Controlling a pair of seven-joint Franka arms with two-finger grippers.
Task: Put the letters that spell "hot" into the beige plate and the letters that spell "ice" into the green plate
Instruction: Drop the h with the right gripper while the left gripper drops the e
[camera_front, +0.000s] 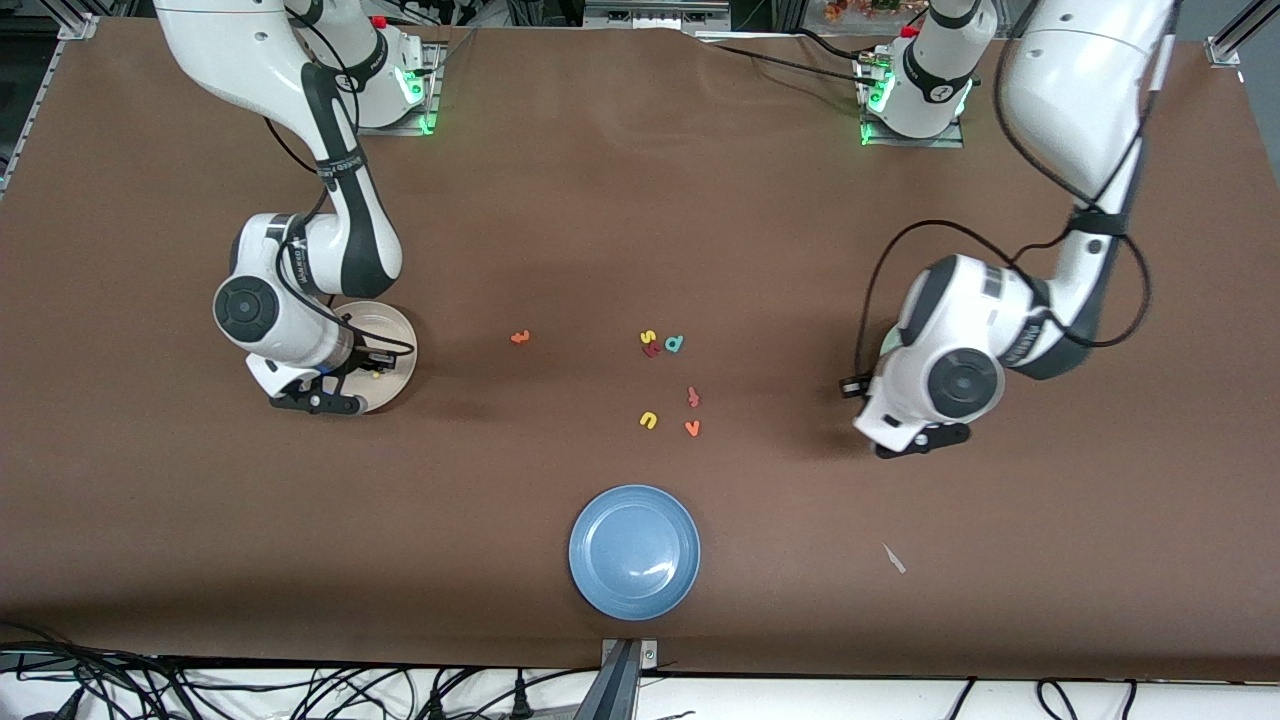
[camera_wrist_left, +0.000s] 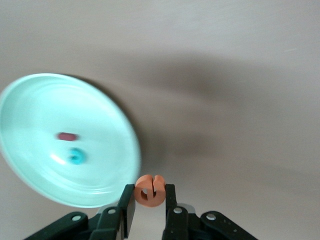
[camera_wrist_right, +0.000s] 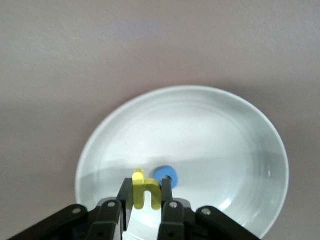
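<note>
Over the round cream-beige plate (camera_wrist_right: 240, 125) at the right arm's end of the table, the right gripper (camera_wrist_right: 146, 192) pinches the small yellow foam h (camera_wrist_right: 145, 193); the blue ring-shaped foam o (camera_wrist_right: 164, 174) already lies in that plate. Toward the left arm's end, the left gripper (camera_wrist_left: 150, 197) clamps the orange foam e (camera_wrist_left: 149, 189) just beside the pale mint-green plate (camera_wrist_left: 30, 95), which holds the dark red bar i (camera_wrist_left: 67, 136) and the teal c (camera_wrist_left: 76, 156). Between the two plates, the orange t (camera_front: 693, 397) lies on the brown table (camera_front: 620, 200), well apart from the beige plate.
</note>
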